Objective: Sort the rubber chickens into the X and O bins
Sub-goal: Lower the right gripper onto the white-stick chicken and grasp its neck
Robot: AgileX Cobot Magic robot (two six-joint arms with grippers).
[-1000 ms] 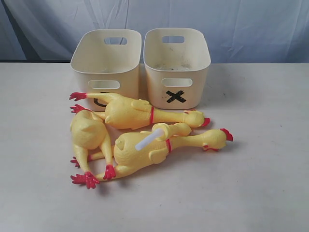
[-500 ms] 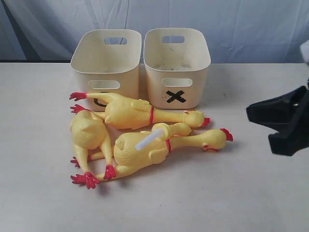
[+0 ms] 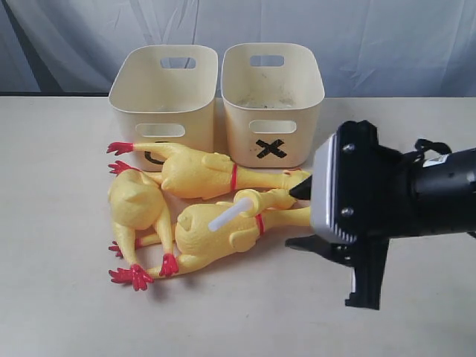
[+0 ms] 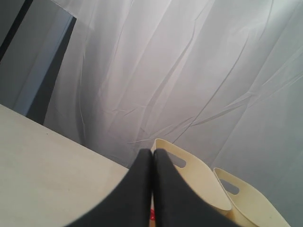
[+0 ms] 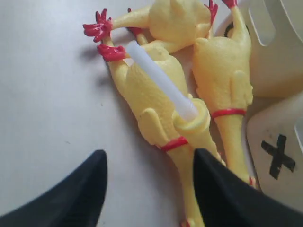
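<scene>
Several yellow rubber chickens lie in a heap before the bins: a long one at the back point(image 3: 201, 172), a long one in front point(image 3: 212, 236), a short one on the left point(image 3: 136, 204), and one with a white tube point(image 3: 229, 214) on top. The O bin point(image 3: 160, 93) and X bin point(image 3: 271, 100) stand side by side behind them. My right gripper point(image 3: 297, 217) point(image 5: 147, 165) is open, still well above the chickens; the arm hides the heads. My left gripper point(image 4: 152, 156) is shut on nothing, away from the chickens.
The X mark point(image 5: 278, 156) shows close beside one right finger point(image 5: 213, 189). Two cream bins point(image 4: 201, 177) stand beyond the left fingertips, their marks hidden. A pale curtain point(image 3: 372, 37) hangs behind the table.
My right arm has come in from the right edge to the chickens' heads and now covers them. The chickens and the bins have not moved.
</scene>
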